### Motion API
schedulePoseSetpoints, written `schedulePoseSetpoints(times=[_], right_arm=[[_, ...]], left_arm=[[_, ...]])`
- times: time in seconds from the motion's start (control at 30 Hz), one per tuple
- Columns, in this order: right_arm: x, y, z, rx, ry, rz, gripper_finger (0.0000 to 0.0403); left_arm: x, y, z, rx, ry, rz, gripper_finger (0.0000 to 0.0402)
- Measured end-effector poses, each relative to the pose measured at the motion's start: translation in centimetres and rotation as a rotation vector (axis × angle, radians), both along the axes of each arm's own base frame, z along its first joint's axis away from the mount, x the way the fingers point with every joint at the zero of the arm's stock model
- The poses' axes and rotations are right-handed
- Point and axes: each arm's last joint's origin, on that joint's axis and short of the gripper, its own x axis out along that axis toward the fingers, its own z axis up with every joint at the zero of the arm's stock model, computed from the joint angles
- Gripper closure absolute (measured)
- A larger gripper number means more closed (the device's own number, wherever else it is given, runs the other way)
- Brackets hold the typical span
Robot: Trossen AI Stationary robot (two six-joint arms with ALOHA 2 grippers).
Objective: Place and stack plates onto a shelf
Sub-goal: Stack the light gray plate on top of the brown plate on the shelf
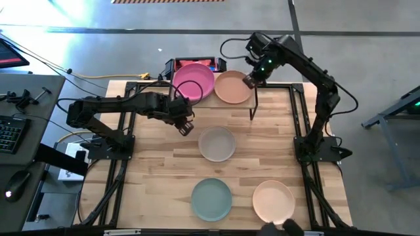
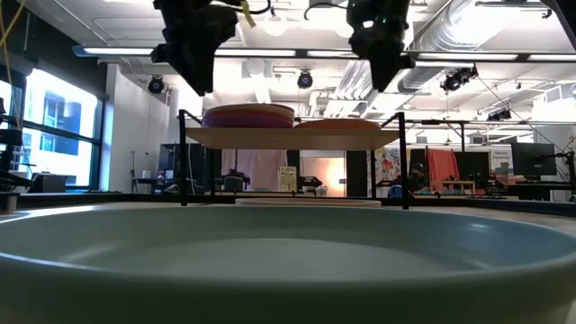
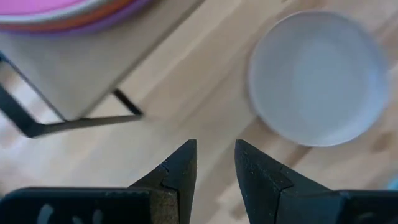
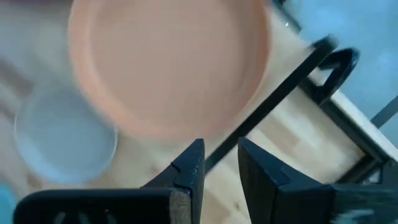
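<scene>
1. Wooden tabletop [image 1: 164,157] seen from above, with a grey floor around it and a small shelf [image 1: 259,105] standing at its far edge.
2. On the shelf's left side sits a stack of plates with a pink plate [image 1: 193,81] on top; orange and purple rims show beneath it in the left wrist view.
3. On the shelf's right side lies a single peach plate [image 1: 233,86].
4. The right gripper [image 1: 251,80] hovers at that plate's right rim, fingers slightly parted and empty.
5. The left gripper [image 1: 186,118] hangs just near of the shelf's left end, fingers slightly parted, holding nothing.
6. Three plates remain on the table: a grey plate [image 1: 217,143] in the middle, a teal plate [image 1: 211,199] and a cream plate [image 1: 273,201] at the near edge.
7. Judging by this, the task is past halfway, with three plates left to shelve.
</scene>
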Motion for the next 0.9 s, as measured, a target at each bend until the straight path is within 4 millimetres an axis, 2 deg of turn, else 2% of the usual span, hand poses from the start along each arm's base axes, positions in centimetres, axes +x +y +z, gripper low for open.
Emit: schedulePoseSetpoints(times=[0.23, 0.37, 0.57, 0.9], right_arm=[[1.4, 3.1, 0.6, 0.053, -0.036, 0.141, 0.0327], [2.4, 4.7, 0.6, 0.092, -0.057, 0.173, 0.0327], [3.8, 7.3, 0.6, 0.135, -0.064, 0.152, 0.0327], [5.7, 12.5, 0.6, 0.182, -0.054, 0.154, 0.0329]], left_arm=[[1.4, -0.8, 0.2, -0.117, -0.157, 0.036, 0.0303], [2.1, -1.1, -0.5, -0.154, -0.137, 0.024, 0.0303], [3.9, -1.3, -3.3, -0.207, -0.026, -0.073, 0.0303], [6.2, -1.7, -7.7, -0.260, 0.103, -0.059, 0.0303]])
